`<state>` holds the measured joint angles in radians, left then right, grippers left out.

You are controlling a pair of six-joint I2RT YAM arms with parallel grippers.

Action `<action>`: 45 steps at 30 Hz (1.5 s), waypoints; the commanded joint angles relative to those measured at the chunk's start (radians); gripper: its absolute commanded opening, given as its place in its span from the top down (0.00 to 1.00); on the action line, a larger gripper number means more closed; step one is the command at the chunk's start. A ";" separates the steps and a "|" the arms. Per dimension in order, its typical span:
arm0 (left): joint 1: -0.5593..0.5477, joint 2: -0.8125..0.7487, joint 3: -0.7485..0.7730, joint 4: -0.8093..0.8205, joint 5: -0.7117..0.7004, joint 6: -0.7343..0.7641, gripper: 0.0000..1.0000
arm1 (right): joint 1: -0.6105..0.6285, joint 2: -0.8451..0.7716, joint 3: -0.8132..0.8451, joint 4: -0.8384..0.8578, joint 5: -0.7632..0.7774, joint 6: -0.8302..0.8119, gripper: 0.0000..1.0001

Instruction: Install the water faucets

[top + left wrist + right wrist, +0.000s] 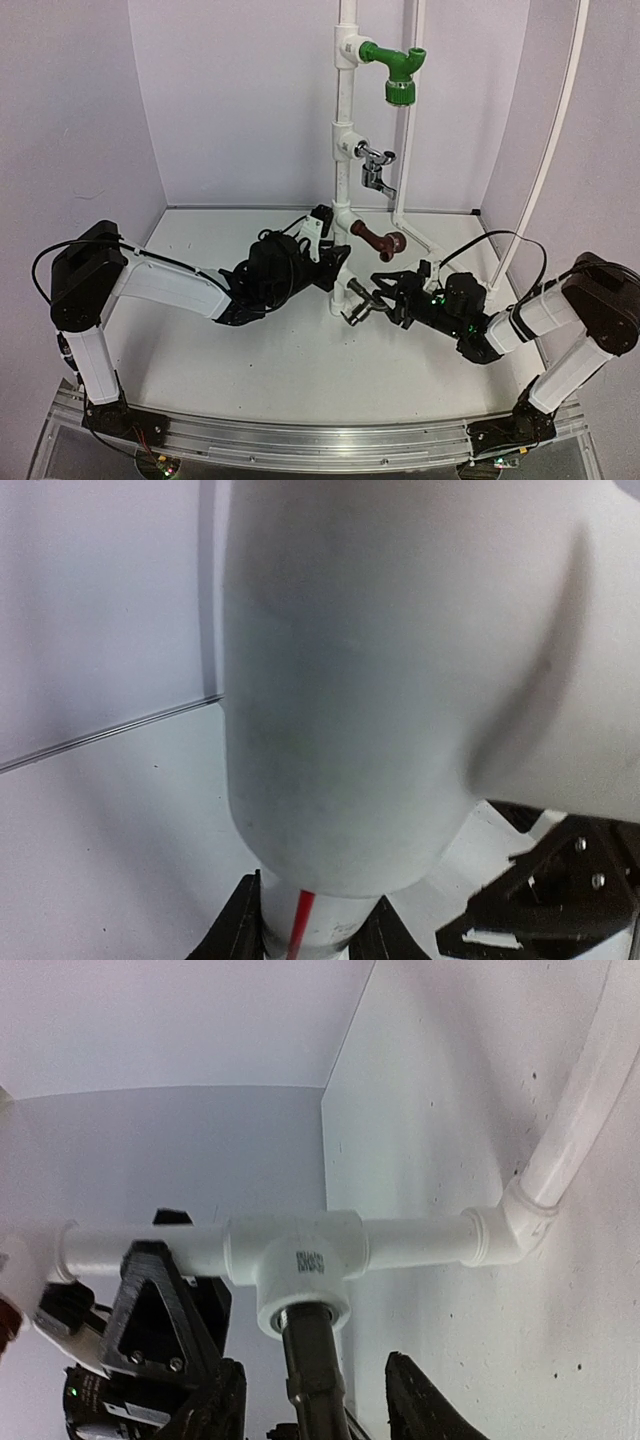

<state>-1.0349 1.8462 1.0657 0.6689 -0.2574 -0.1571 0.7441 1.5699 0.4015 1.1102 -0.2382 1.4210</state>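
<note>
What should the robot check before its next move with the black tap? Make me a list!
1. Left gripper steadying the white pipe: ok, fingers on both sides of it.
2. Dark tap end at the tee opening: ok, it sits in the mouth.
3. Tap straight with the opening: ok, looks lined up.
4. Right gripper squeezing the tap: no, fingers flank it but are opening.
5. How deep it is screwed in: cannot tell.
6. Green tap, silver tap, brown tap on the pipe: ok.
</note>
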 commanded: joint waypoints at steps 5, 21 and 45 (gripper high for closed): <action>0.018 0.009 -0.036 -0.168 -0.034 -0.079 1.00 | -0.038 -0.250 0.169 -0.634 -0.026 -0.917 0.30; 0.018 0.026 -0.022 -0.169 -0.026 -0.076 1.00 | 0.245 -0.557 0.001 -0.683 0.071 -2.270 0.14; 0.018 0.024 -0.025 -0.169 -0.022 -0.070 1.00 | 0.301 -0.096 0.060 -0.209 0.471 -2.516 0.42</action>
<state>-1.0359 1.8450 1.0660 0.6640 -0.2562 -0.1555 1.0397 1.4182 0.4397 0.7409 0.1510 -1.1042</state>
